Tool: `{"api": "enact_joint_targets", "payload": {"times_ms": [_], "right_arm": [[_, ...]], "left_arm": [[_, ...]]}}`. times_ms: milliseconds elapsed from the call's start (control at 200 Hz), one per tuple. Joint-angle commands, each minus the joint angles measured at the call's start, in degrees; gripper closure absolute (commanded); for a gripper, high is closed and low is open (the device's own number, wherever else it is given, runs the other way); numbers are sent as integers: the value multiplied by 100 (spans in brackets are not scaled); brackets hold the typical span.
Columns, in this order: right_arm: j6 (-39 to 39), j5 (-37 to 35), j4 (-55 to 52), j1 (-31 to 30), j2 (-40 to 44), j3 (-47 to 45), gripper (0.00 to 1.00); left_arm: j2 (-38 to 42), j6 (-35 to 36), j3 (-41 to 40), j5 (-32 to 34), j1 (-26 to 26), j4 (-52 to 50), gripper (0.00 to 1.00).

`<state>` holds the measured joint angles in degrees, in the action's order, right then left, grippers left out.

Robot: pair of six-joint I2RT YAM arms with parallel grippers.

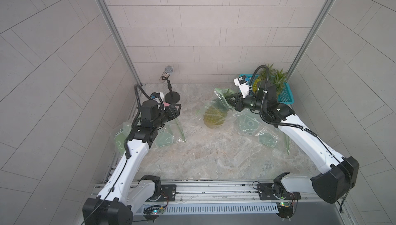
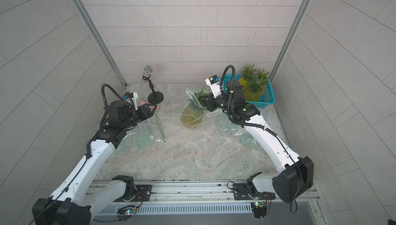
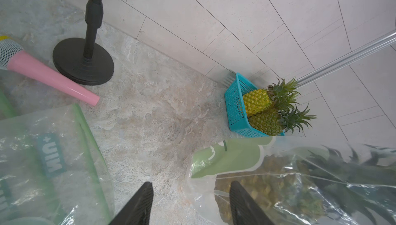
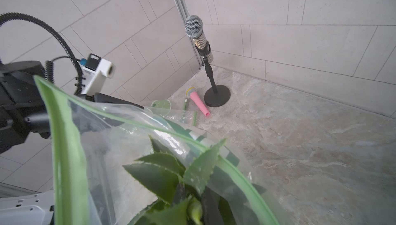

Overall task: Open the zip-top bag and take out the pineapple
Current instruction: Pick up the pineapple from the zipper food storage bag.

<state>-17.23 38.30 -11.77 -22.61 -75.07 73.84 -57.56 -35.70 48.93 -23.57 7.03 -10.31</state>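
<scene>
The pineapple (image 1: pixel 213 117) is inside the clear zip-top bag (image 1: pixel 218 93) at the middle right of the table, seen in both top views. My right gripper (image 1: pixel 229 100) is shut on its leafy crown (image 4: pixel 158 170). The bag's green zip strip (image 4: pixel 64 149) loops open around those leaves. My left gripper (image 1: pixel 176 109) is open and holds nothing. It hangs well to the left of the bag. In the left wrist view its fingertips (image 3: pixel 147 191) stand wide apart, and the bag's clear bottom edge (image 3: pixel 203 191) shows past the gap between them.
A teal basket (image 1: pixel 287 97) with two more pineapples sits at the back right corner. A microphone on a black stand (image 1: pixel 172 98) and a pink toy microphone (image 3: pixel 49 74) are at the back left. Flat empty zip bags lie under the left arm (image 1: pixel 169 137) and the right arm (image 1: pixel 250 125).
</scene>
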Motion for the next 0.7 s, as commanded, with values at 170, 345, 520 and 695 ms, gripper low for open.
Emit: {"api": "enact_joint_targets", "payload": {"times_ms": [170, 345, 520, 695], "right_arm": [[-724, 393, 1274, -21, 302, 692, 100], [-841, 464, 1327, -31, 181, 1023, 100], [-947, 501, 1471, -50, 103, 1169, 100], [-966, 511, 1472, -99, 48, 1273, 100]], "left_arm": [[21, -1251, -439, 81, 18, 996, 37], [9, -1680, -554, 36, 94, 1211, 30], [-58, -2071, -700, 0, 211, 1762, 25], [-178, -2246, -742, -44, 362, 2150, 25]]}}
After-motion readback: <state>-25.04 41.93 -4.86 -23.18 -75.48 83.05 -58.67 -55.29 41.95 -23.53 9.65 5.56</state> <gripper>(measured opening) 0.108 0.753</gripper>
